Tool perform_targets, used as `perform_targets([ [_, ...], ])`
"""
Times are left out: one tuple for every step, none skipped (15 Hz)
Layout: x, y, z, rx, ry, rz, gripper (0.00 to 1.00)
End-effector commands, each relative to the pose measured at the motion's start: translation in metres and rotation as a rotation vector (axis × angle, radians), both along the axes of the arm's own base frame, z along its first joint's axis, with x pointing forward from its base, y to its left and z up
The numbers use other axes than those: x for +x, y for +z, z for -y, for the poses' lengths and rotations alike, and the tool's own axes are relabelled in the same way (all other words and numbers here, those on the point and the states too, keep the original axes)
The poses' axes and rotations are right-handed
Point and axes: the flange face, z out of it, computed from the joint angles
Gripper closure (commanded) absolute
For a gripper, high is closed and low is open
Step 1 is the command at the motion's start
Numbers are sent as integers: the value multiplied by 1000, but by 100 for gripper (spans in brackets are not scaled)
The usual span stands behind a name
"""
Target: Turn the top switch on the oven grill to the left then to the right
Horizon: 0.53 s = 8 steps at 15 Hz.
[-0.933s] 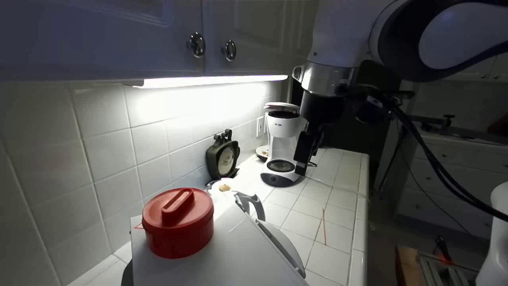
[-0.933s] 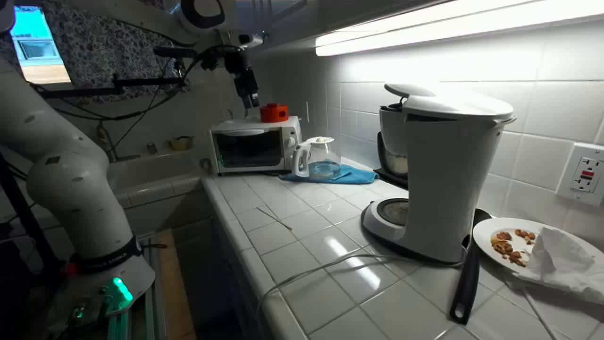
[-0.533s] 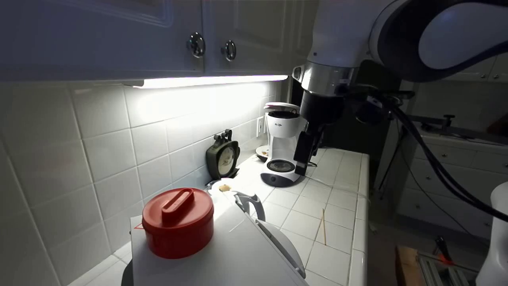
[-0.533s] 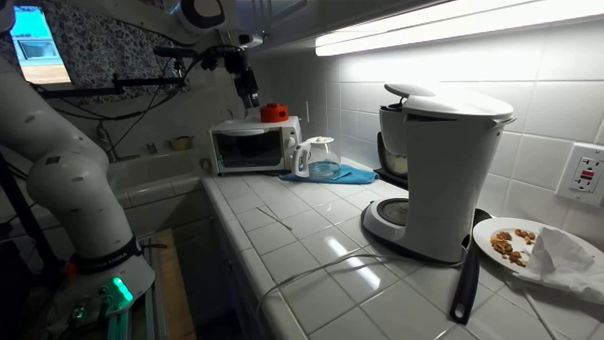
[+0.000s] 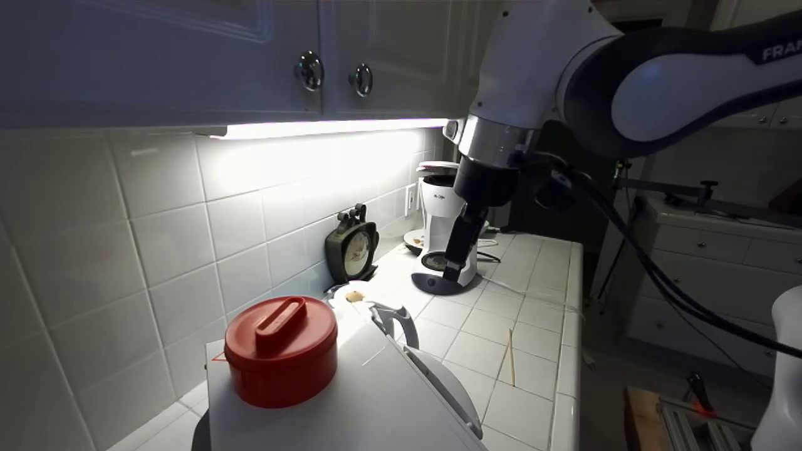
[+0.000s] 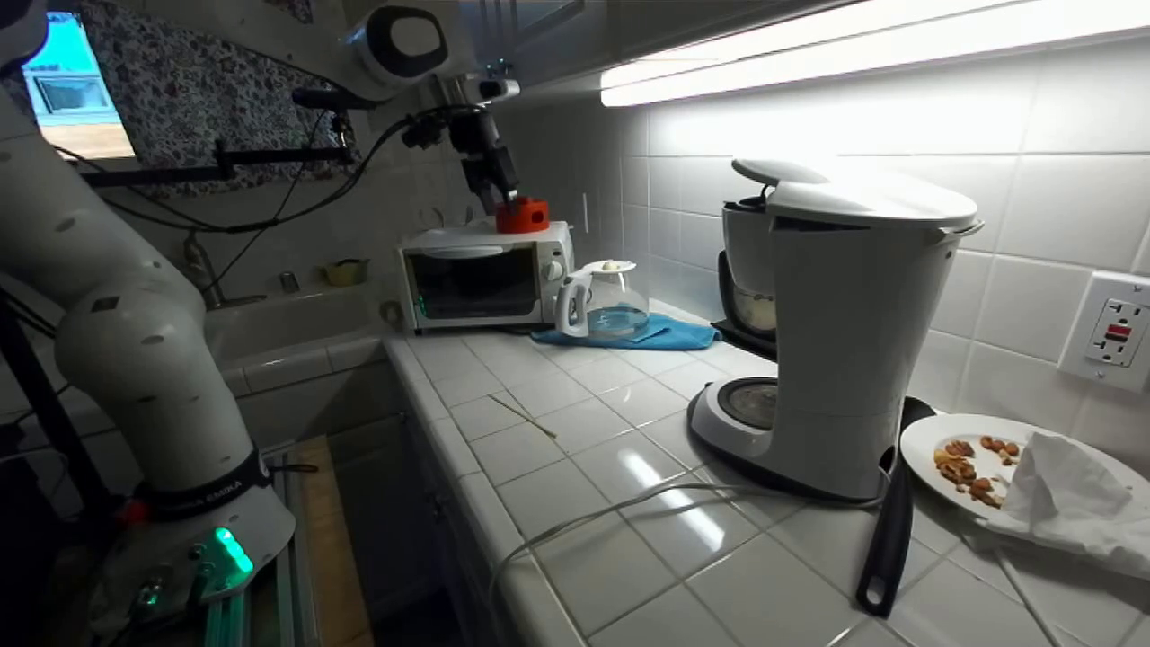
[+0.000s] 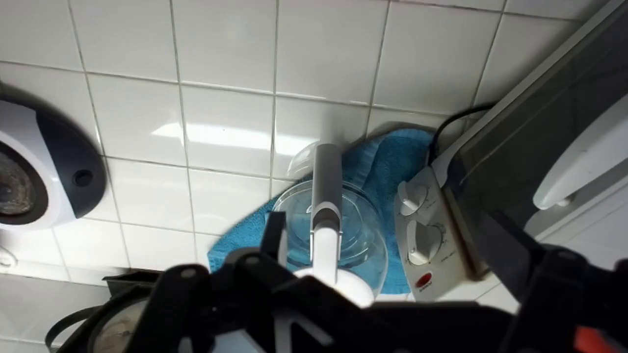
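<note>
Wrist view: Spread wide, the tool (image 7: pixel 391 233) seems to frame both the knobs on the toaster oven (image 7: pixel 520 132) and the carafe (image 7: pixel 352 223), from well above them.

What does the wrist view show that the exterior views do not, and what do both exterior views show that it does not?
Only in the wrist view can one make out the small red oval on the white box-shaped oven grill.

Only the two exterior views show the thin tan stick and the long white glowing lamp tube.

Both kinds of view share the oven grill, the white-handled clear glass carafe and the white-and-black coffee maker, of which the wrist view shows only part.
</note>
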Motion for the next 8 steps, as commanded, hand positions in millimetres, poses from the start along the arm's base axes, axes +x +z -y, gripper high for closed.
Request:
perform_targets([
  [16, -24, 5, 60, 120, 22, 0],
  [21, -30, 5, 83, 166, 29, 0],
  [24, -36, 5, 101, 206, 30, 0],
  [27, -42, 5, 124, 251, 18, 0],
  [29, -48, 6, 133, 282, 7, 0],
  [32, -54, 10, 140, 330, 5, 0],
  [35, -60, 13, 125, 350, -10, 0],
  [38, -65, 18, 120, 386, -19, 0],
])
